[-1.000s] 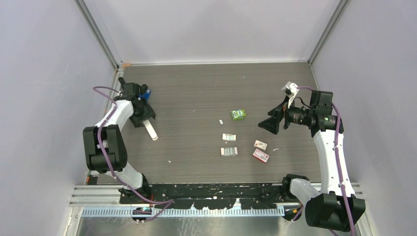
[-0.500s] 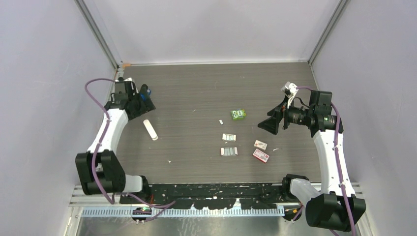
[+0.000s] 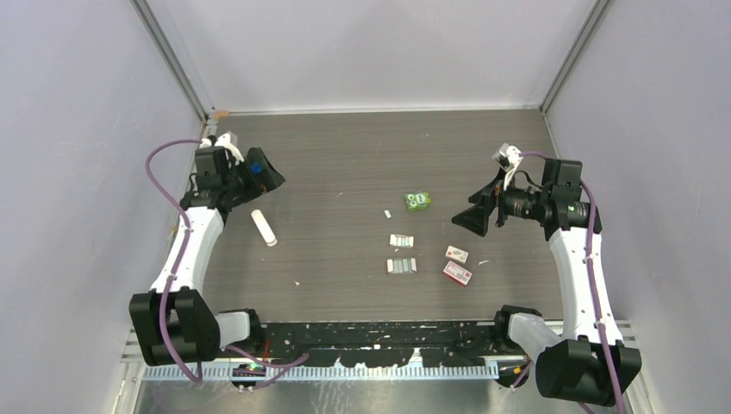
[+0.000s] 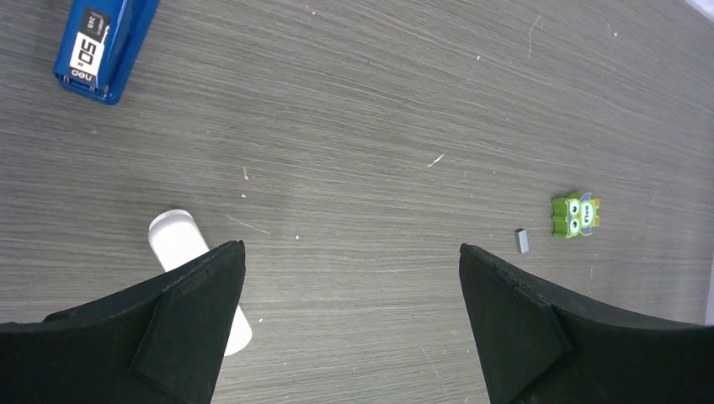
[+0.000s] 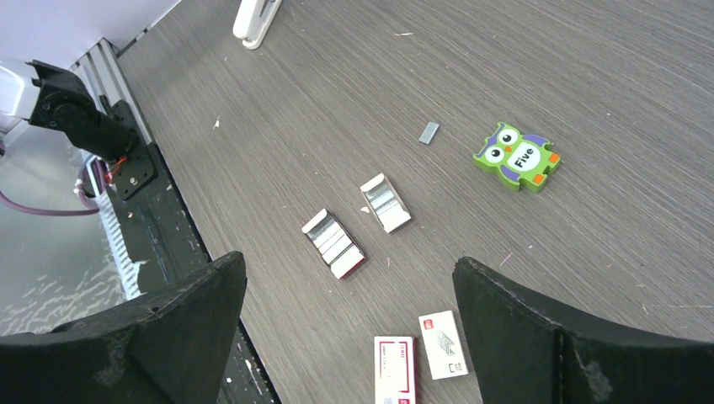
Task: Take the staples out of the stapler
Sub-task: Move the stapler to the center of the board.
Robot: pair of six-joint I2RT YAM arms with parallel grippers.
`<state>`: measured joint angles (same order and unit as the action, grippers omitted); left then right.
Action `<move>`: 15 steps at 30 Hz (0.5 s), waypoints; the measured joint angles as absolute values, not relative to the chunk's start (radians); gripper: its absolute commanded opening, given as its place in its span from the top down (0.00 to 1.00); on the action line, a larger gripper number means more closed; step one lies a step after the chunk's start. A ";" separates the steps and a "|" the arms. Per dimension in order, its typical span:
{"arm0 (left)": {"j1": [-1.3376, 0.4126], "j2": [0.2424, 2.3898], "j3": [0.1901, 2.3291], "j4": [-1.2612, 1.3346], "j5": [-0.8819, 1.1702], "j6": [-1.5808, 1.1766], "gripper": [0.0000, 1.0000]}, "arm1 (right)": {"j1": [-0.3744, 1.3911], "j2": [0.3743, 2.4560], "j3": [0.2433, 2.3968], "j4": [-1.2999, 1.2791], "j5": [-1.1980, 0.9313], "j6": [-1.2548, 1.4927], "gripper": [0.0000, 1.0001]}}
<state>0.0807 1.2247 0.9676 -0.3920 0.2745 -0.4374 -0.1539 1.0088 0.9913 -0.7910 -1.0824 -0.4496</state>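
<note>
The left hand (image 4: pixel 349 252) hangs above the bench (image 3: pixel 345 155) with its two fingers (image 4: pixel 168 328) spread wide, and nothing is between them. The white stapler (image 4: pixel 177 240) lies flat on the bench just below one of these fingers, which hides part of its middle. The blue stapler (image 4: pixel 101 38) lies further ahead of this hand, off to the same side, apart from the white one.

The right hand (image 5: pixel 349 261) is also wide open and holds nothing. The staples (image 5: pixel 386 202) are out on the bench, just ahead of this hand, in the space its open fingers frame. They are two ribbed silver strips (each looks like several rows joined together), near each other but not touching. One very small grey piece (image 5: pixel 428 132) lies further ahead, near a green packet with an owl face (image 5: pixel 516 158). Two small red and white boxes (image 5: pixel 396 364) lie closest to the right hand, just beside each other. I cannot tell whether they touch.
</note>
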 measured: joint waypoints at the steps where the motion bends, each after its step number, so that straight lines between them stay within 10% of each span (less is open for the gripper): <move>1: 0.081 1.227 0.968 -0.395 0.271 -0.440 0.00 | -0.154 1.010 0.991 -0.791 -1.082 -0.450 0.03; 15: 0.062 1.393 1.011 -0.548 0.073 -0.484 0.10 | -0.152 1.024 0.991 -0.791 -1.082 -0.450 0.03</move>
